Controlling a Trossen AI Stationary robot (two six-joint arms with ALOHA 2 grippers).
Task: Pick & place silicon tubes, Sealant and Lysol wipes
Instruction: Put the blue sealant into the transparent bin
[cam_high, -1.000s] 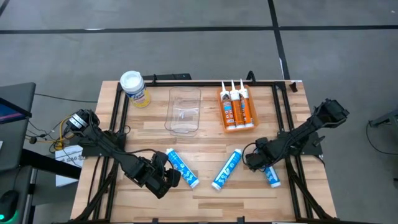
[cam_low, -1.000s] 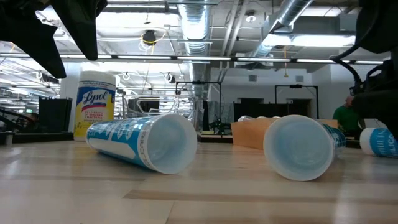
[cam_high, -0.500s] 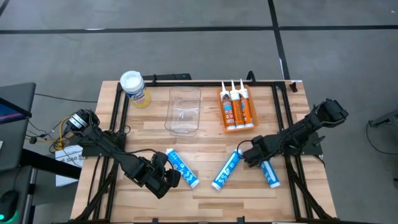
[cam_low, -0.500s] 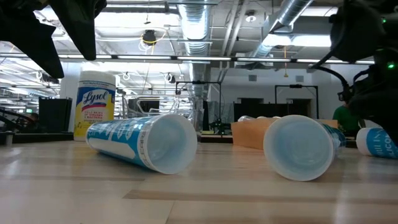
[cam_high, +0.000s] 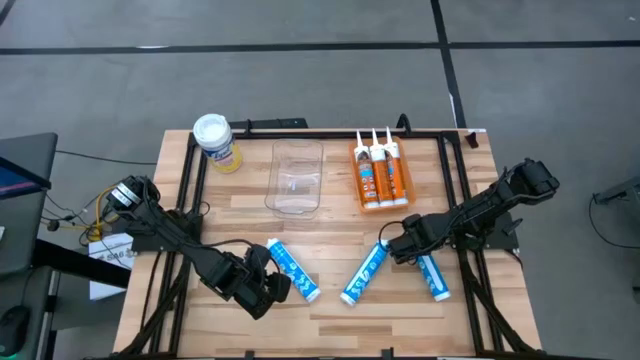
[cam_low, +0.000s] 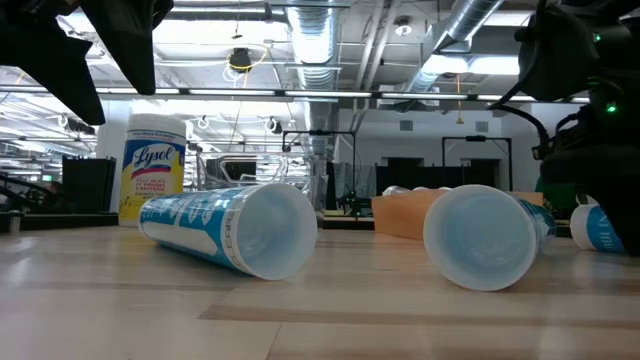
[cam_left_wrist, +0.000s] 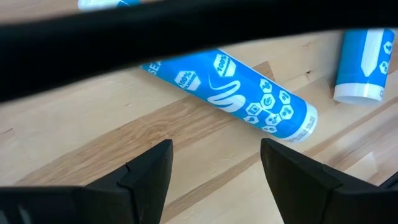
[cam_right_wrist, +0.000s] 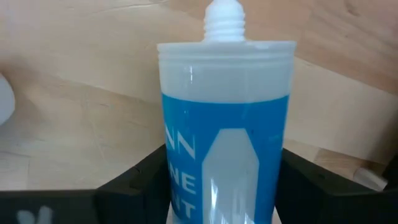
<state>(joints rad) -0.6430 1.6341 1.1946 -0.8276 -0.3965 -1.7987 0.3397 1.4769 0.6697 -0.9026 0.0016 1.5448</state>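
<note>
you are looking at a wooden table (cam_high: 330, 305) with both arms low over its near half. your right end effector (cam_high: 392, 247) is sitting at the nozzle end of the middle blue tube (cam_high: 364, 271), which is lying diagonally near the table's centre. in the right wrist view that tube (cam_right_wrist: 225, 137) is lying between the two dark fingers (cam_right_wrist: 138, 180), threaded white tip pointing away from the camera; the fingers are closed on either side of the tube body, gripping it.

your left end effector (cam_high: 272, 288) is hovering at the near left, just beside the left blue tube (cam_high: 292, 269). in the left wrist view its fingers (cam_left_wrist: 149, 171) are standing wide apart above bare wood, holding nothing, with that tube (cam_left_wrist: 233, 96) lying just beyond them.

a third blue tube (cam_high: 434, 277) is lying near the right edge, partly under the right arm.

along the far side: the lysol wipes canister (cam_high: 217, 142) is standing upright at the far left corner, white lid up; in the low view its yellow label (cam_low: 153, 175) is showing behind the left tube. a clear plastic bin (cam_high: 295, 177) is sitting at far centre. three orange sealant tubes (cam_high: 379, 172) are lying side by side to its right, nozzles pointing away, apparently in an orange tray.
</note>
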